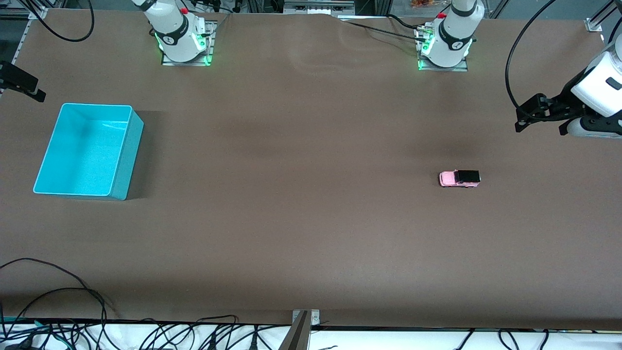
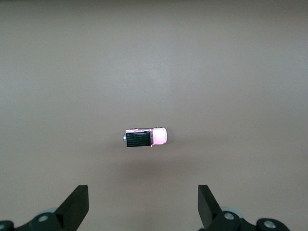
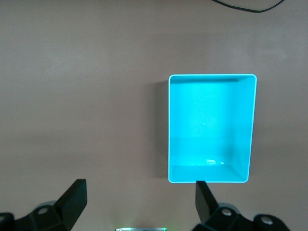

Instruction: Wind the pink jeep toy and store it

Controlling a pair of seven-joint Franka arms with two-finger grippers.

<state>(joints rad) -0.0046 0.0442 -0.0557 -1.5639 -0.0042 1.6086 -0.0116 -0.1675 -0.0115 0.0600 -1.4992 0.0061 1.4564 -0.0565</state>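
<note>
pink jeep toy (image 1: 459, 178) alone on worktop (image 1: 301, 218), ungrasped | left hand (image 2: 143, 207) wide open, empty, above it | right hand (image 3: 139, 204) wide open, empty, above turquoise bin (image 1: 124, 167), likely drop spot

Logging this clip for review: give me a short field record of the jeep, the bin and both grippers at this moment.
pink jeep toy: on its wheels on the table, toward the left arm's end, untouched
turquoise bin: toward the right arm's end, nothing in it
left gripper: open, in the air over the table at the left arm's end, holding nothing, jeep in its wrist view
right gripper: open, holding nothing, raised near the bin
task stage: jeep not yet wound or stored
</note>
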